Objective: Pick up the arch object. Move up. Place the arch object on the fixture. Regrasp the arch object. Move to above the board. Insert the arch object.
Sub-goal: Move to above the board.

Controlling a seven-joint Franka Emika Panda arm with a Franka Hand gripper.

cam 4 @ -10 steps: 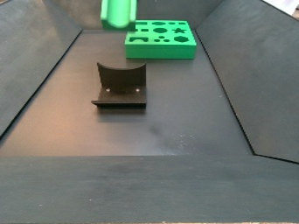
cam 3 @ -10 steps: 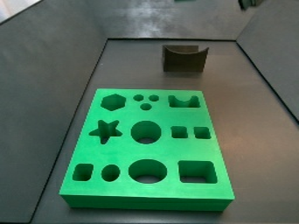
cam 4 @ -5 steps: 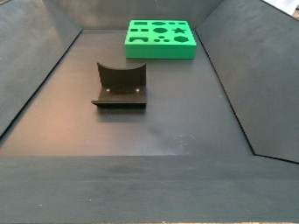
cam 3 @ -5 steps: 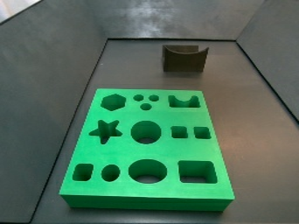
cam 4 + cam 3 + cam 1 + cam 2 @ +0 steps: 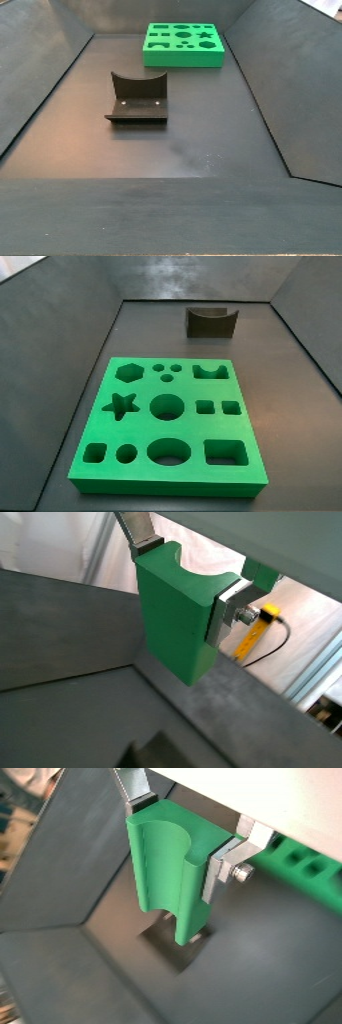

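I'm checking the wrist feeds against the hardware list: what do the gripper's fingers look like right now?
The gripper shows only in both wrist views; neither side view catches it. Its fingers are flat silver metal plates. One carries a silver block with a bolt head on its outer side. No cables or markings are visible on the gripper itself, and the arm is out of frame.

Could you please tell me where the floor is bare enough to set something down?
Bare dark floor lies between the large bright green board and the small dark fixture, and nearer the camera beyond it. The gripper, out of both side views, holds the small green arch object.
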